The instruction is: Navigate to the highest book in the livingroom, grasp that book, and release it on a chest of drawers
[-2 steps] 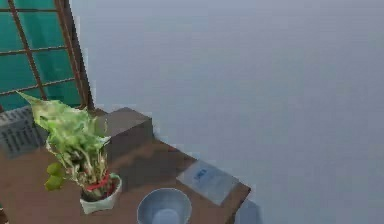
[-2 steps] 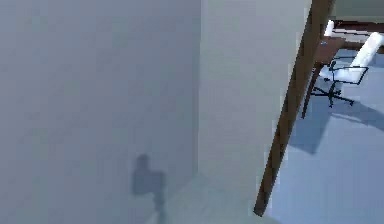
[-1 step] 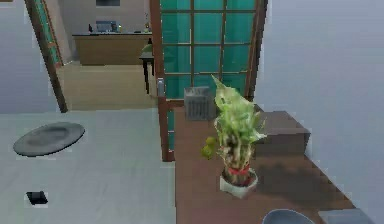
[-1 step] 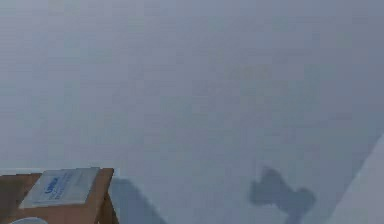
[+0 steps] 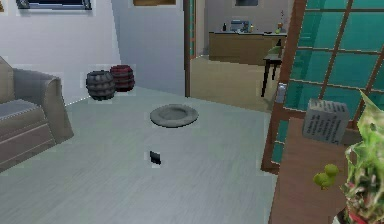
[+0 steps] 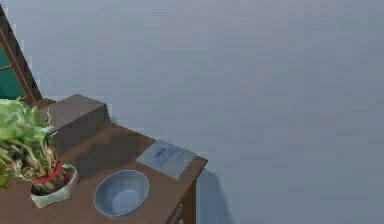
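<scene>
The armchair is cut by the forward view's left edge, and a dark speck on the floor is too small to name. The arm side view's left edge cuts the plant.

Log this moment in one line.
forward: sofa left, door right | arm side: wooden cabinet bearing potted plant, bowl, flat pale slab

From where I stand, I cannot tell anything of the robot's own body. Its colours, shapes, cables, screws and markings are all out of sight.
</scene>
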